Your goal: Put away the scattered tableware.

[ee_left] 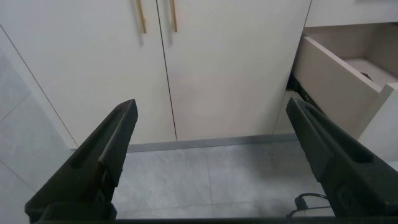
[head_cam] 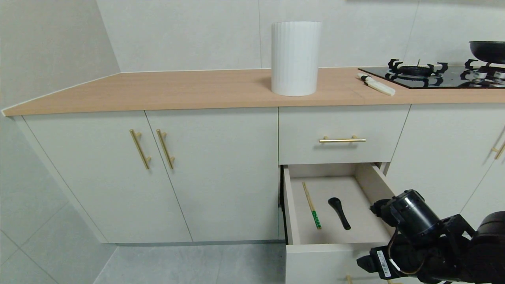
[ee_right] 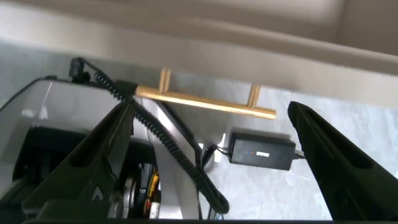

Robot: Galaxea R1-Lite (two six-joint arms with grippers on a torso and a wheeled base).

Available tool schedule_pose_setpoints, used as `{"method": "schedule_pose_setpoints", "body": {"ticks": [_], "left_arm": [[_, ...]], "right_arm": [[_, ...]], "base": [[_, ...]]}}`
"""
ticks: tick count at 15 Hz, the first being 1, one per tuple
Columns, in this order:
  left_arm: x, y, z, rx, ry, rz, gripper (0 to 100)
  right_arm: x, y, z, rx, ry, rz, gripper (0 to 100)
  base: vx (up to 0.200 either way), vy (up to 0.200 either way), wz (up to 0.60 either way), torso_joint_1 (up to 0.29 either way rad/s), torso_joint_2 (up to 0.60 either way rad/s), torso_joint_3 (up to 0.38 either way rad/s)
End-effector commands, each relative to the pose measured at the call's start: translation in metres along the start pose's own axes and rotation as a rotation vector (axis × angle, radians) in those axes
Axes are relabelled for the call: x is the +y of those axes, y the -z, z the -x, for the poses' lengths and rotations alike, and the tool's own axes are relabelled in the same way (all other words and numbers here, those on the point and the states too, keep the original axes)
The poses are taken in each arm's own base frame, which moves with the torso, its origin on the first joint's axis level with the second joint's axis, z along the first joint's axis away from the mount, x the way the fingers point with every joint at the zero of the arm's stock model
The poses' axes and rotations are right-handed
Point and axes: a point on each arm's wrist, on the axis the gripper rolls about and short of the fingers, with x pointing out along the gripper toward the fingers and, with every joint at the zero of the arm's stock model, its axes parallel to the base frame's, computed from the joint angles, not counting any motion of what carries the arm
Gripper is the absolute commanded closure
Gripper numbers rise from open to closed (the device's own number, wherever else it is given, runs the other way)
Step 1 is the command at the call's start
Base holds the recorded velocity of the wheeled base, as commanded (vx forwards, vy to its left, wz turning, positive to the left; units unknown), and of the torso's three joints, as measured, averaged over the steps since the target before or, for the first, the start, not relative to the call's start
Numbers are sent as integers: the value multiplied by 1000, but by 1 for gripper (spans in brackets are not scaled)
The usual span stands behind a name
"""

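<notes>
Black spoon (head_cam: pixel 339 213), chopsticks (head_cam: pixel 311 205) in drawer (head_cam: pixel 335 248); canister (head_cam: pixel 294 59) on counter (head_cam: pixel 177 88).

The worktop (head_cam: pixel 177 88) is warm light-brown wood grain. On it, above the drawer (head_cam: pixel 290 209), a white cylinder (head_cam: pixel 294 58) carries fine vertical ribbing. The drawer is pale beige inside; in it lie light wooden chopsticks (head_cam: pixel 311 205) with a green patterned end and a glossy black spoon (head_cam: pixel 339 212). Cabinet fronts (head_cam: pixel 221 169) are off-white with brass-gold handles (head_cam: pixel 342 139). The hob (head_cam: pixel 453 81) and pan (head_cam: pixel 487 50) are black, the floor (head_cam: pixel 177 264) grey tile
</notes>
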Motion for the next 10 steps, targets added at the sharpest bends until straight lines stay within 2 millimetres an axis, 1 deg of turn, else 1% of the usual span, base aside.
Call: {"method": "schedule_pose_setpoints", "body": {"ticks": [1,6,10], "left_arm": [[0,0,0,1,-1,0,0],[0,0,0,1,-1,0,0],[0,0,0,0,-1,0,0]], "right_arm": [[-1,-7,-4,-8,8,-29,0],[-2,-16,-9,-29,41,-48,0],[1,-23,-21,-15,51,-50,0]], "base": [[0,0,0,0,0,0],[0,0,0,0,0,0],[0,0,0,0,0,0]]}}
